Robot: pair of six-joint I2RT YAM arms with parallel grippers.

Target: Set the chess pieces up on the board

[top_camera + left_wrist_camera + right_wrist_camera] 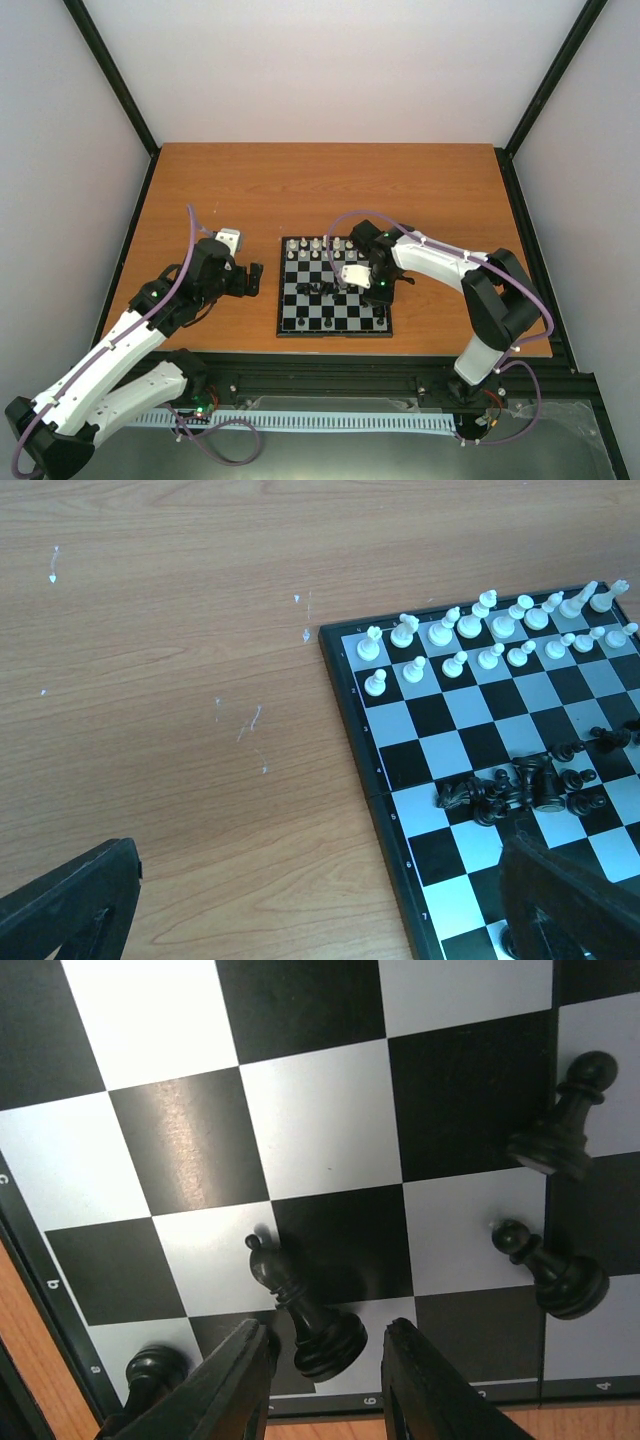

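Note:
The board (pixel 330 333) lies mid-table. White chess pieces (pixel 320 247) stand in two rows along its far side, also in the left wrist view (pixel 470 625). Several black pieces (pixel 520 790) lie heaped at mid-board (pixel 325 290). My right gripper (pixel 380 290) hovers over the board's right part. In the right wrist view it (pixel 325 1328) is open, with a black bishop (pixel 300 1305) lying between its fingers and a gap on each side. Two black pawns (pixel 555 1135) lie to the right. My left gripper (pixel 255 280) is open and empty beside the board's left rim (pixel 345 700).
Another black piece (pixel 150 1370) stands just left of the right gripper's left finger (pixel 240 1370). The wooden table (pixel 220 190) extends left and behind the board. A metal rail (pixel 330 385) runs along the near edge. Black frame posts (pixel 110 70) stand at the corners.

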